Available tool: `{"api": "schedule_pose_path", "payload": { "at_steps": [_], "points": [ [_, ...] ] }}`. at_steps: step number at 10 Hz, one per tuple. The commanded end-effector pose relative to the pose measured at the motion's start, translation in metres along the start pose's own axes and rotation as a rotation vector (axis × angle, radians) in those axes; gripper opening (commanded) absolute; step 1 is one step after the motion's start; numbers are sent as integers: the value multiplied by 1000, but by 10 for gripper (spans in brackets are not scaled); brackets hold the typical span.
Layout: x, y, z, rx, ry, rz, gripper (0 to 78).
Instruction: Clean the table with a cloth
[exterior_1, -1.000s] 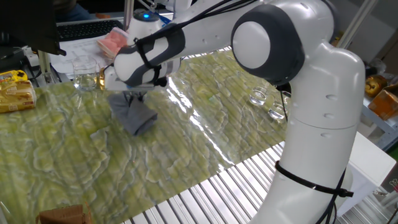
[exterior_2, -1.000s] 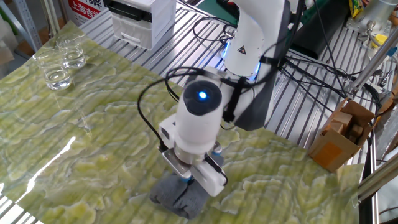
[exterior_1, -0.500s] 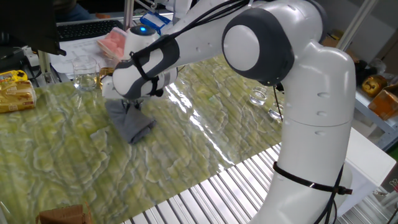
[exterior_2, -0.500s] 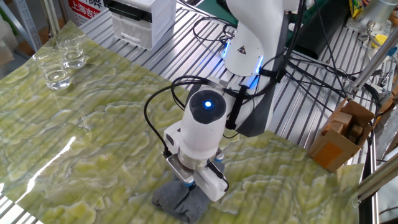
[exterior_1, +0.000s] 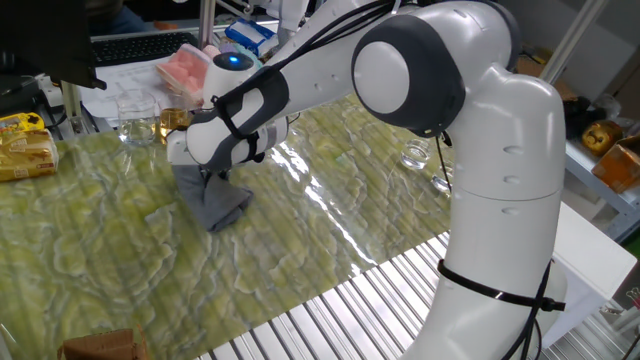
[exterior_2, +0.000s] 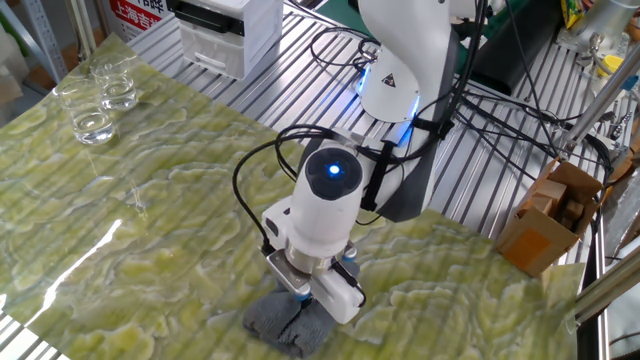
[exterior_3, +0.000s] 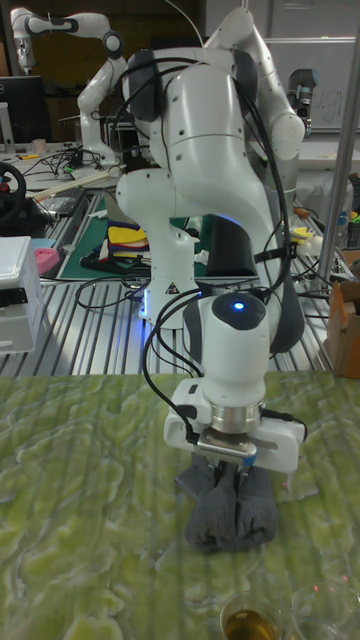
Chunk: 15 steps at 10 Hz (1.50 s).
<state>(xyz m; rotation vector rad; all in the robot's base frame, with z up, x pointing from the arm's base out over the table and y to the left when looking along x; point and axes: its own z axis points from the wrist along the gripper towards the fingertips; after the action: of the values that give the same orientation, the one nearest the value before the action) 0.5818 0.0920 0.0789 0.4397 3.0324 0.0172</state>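
Note:
The dark grey cloth (exterior_1: 214, 203) lies bunched on the yellow-green sheet of the table (exterior_1: 330, 250). My gripper (exterior_1: 215, 174) points straight down onto it, its fingers shut on a fold of the fabric and pressing it to the sheet. From the other side the cloth (exterior_2: 283, 323) shows under the gripper (exterior_2: 310, 297), near the far edge of the sheet. In the tall view the cloth (exterior_3: 232, 517) spreads to both sides of the gripper (exterior_3: 232, 470), and the fingertips are buried in it.
Two empty glasses (exterior_1: 415, 155) stand at the right of the sheet beside the arm's base. A glass of amber liquid (exterior_1: 172, 120) and an empty one (exterior_1: 135, 125) stand behind the cloth. A pink packet (exterior_1: 185, 68), a yellow packet (exterior_1: 25, 145) and a cardboard box (exterior_2: 550, 215) lie around.
The gripper has moved a short way down towards the sheet. The arm's elbow has shifted only slightly with it.

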Motion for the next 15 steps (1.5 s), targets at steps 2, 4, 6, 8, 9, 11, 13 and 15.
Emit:
{"api": "schedule_pose_path", "payload": {
  "at_steps": [2,4,6,8,9,11,13,15],
  "points": [
    [-9,-27,9,5,-6,-53,13],
    [-19,-45,3,10,0,-86,13],
    [-26,-60,-4,19,2,-112,13],
    [-30,-71,-7,25,1,-131,13],
    [-32,-78,-9,28,1,-145,13],
    [-36,-90,-11,29,0,-169,13],
    [-37,-90,-11,31,-1,-170,13],
    [-39,-89,-14,36,-2,-185,13]
  ]
}}
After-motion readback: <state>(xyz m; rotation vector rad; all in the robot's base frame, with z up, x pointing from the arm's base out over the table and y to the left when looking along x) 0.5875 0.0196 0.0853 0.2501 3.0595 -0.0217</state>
